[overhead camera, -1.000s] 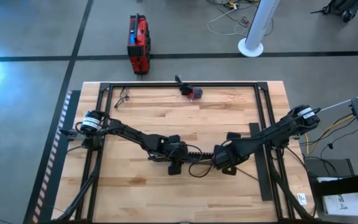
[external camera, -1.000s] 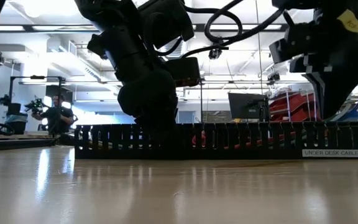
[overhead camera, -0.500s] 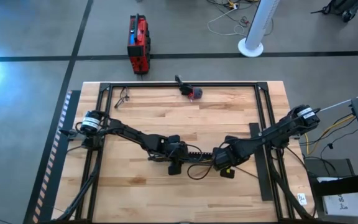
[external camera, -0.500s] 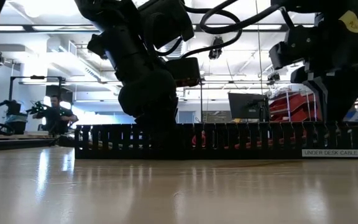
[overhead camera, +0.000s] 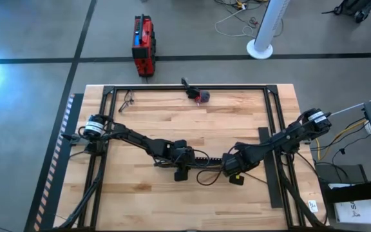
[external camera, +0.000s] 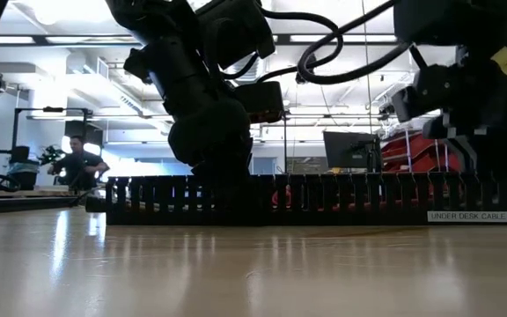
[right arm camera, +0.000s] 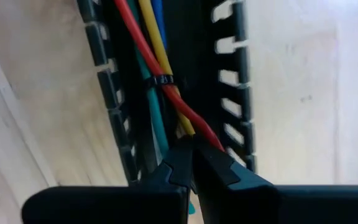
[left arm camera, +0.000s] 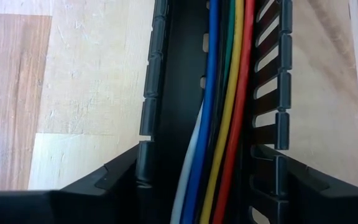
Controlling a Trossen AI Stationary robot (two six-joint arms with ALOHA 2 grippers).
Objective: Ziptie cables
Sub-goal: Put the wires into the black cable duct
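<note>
High view: looks straight down from above, far enough to take in the whole wooden surface (overhead camera: 192, 125), both arms and a strip of floor beyond.
Low view: sits at surface height, facing level across it into the room; the black slotted tray (external camera: 324, 201) crosses the middle, arms hang in from above.
Left wrist view: very near, looking down along the tray onto the cables (left arm camera: 219, 118) lying inside it.
Right wrist view: equally near, over another stretch of the same tray and cables, past its own fingers (right arm camera: 191, 168).
Shared: all four views catch the tray; both wrist views share the cables.
</note>
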